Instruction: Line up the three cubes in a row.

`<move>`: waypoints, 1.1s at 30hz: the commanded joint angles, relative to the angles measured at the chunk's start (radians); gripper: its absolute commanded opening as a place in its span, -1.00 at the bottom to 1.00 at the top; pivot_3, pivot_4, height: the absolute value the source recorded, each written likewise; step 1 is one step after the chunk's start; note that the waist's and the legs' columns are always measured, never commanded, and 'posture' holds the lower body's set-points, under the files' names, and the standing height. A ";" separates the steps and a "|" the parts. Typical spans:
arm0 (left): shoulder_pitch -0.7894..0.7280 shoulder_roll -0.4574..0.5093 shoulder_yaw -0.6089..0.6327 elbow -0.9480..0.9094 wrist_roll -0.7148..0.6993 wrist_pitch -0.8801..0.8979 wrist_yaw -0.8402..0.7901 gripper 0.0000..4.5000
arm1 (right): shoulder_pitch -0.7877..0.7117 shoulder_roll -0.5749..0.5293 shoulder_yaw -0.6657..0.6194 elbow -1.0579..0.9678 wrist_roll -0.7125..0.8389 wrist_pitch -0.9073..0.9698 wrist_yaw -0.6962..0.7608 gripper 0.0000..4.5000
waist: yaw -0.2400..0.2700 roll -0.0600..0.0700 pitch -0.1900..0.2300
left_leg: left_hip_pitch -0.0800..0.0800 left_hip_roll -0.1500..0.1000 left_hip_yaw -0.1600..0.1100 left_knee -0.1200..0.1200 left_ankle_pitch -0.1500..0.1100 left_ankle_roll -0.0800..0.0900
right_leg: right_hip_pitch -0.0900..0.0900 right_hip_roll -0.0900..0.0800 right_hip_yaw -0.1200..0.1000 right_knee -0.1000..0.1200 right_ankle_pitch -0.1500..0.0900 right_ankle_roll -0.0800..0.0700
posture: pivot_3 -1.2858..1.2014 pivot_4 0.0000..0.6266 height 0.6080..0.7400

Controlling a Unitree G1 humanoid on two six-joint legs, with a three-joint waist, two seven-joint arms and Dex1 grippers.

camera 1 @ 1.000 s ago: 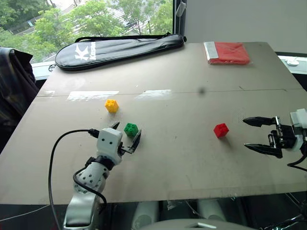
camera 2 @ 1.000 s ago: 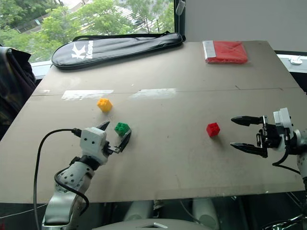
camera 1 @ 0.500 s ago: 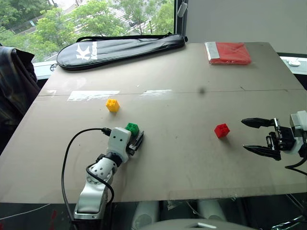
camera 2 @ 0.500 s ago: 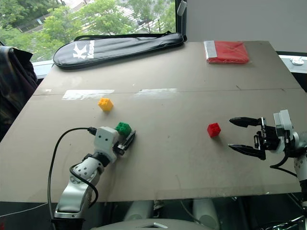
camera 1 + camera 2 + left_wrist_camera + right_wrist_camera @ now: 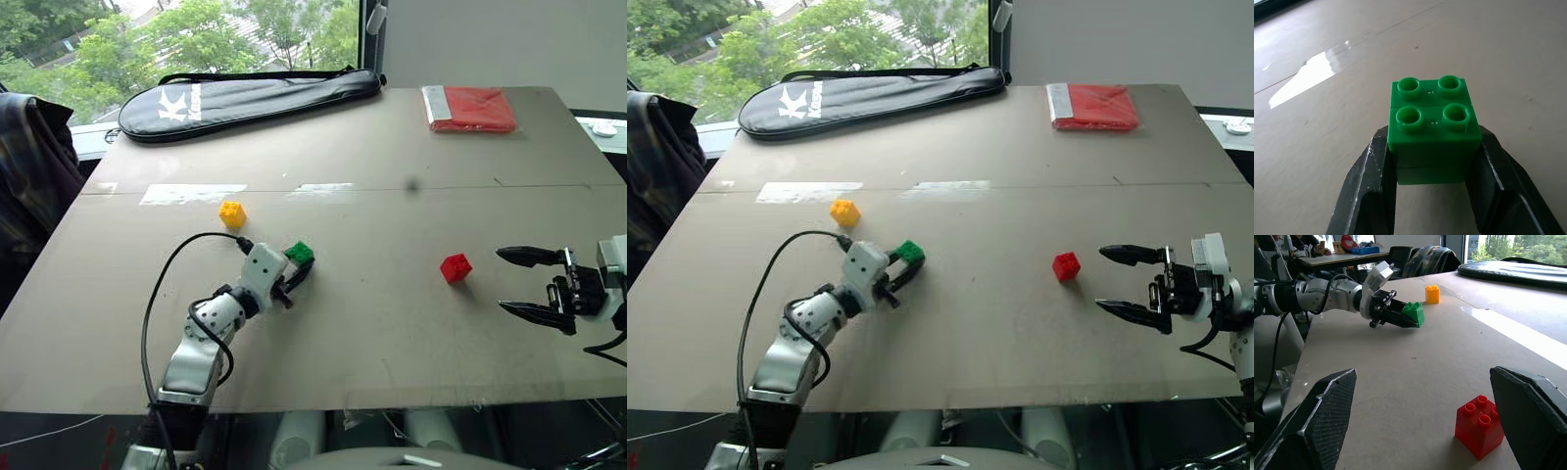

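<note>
Slippage is the main risk: the left gripper [image 5: 1432, 196] has its fingers [image 5: 1374, 196] clenched on the lower half of the green cube [image 5: 1431, 132], pads on two opposite side faces, the studded top and far half standing out beyond the tips. With so little of the brick between the pads, a quick swing could twist it or let it drop and tumble across the tabletop [image 5: 392, 147]. Whether the cube is clear of the surface is hard to judge from the head views; it looks slightly lifted.

The yellow cube [image 5: 231, 213] sits a few cube-widths away, up and to the left of the left gripper, not in front of its fingertips. The red cube [image 5: 1480, 425] rests between and ahead of the right gripper [image 5: 531, 285], whose fingers are spread wide and empty; a careless close could shove it aside.
</note>
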 commanded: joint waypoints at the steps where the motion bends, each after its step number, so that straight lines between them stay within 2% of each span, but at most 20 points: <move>1: -0.122 0.009 -0.105 0.074 -0.053 -0.051 -0.250 -0.42 | 0.018 0.000 -0.059 -0.029 0.008 -0.017 0.004 1.00 | -0.002 0.000 0.000 | -0.001 0.000 0.000 0.000 0.000 0.000 | 0.000 0.000 0.000 0.000 0.000 0.000 | 0.03 -0.52 0.49; 3: -0.222 -0.005 -0.166 0.160 -0.044 -0.078 -0.358 -0.42 | 0.039 0.000 -0.074 -0.031 0.006 -0.028 0.005 1.00 | -0.002 0.000 0.000 | -0.001 0.000 0.001 0.000 0.000 0.000 | 0.000 0.000 -0.001 0.000 0.000 0.000 | 0.03 -0.52 0.49; 6: -0.345 -0.060 -0.208 0.295 -0.033 -0.104 -0.432 -0.42 | 0.073 0.004 -0.094 -0.043 0.000 -0.045 0.001 1.00 | -0.004 0.000 0.000 | -0.002 0.000 0.001 0.000 0.000 0.000 | 0.000 0.001 -0.003 0.000 0.000 0.000 | 0.03 -0.52 0.49; 12: -0.522 -0.158 -0.266 0.570 0.073 -0.164 -0.429 -0.42 | 0.150 0.016 -0.142 -0.079 0.001 -0.066 -0.014 1.00 | -0.003 -0.001 0.000 | -0.003 0.000 0.000 0.000 0.000 0.000 | -0.001 0.001 -0.003 -0.001 0.000 0.000 | 0.03 -0.52 0.49; 21: -0.536 -0.248 -0.282 0.613 0.123 -0.137 -0.381 -0.42 | 0.203 0.044 -0.186 -0.073 -0.010 -0.099 -0.038 1.00 | -0.003 -0.001 0.000 | -0.004 0.000 -0.001 0.000 0.000 0.000 | -0.001 0.001 -0.003 -0.001 0.000 0.001 | 0.03 -0.52 0.49; 33: -0.569 -0.298 -0.278 0.673 0.153 -0.122 -0.355 -0.42 | 0.188 0.046 -0.180 -0.043 -0.019 -0.122 -0.036 1.00 | -0.003 -0.001 0.000 | -0.003 0.000 -0.001 0.000 0.000 0.000 | -0.001 0.001 -0.003 -0.001 0.000 0.001 | 0.03 -0.52 0.49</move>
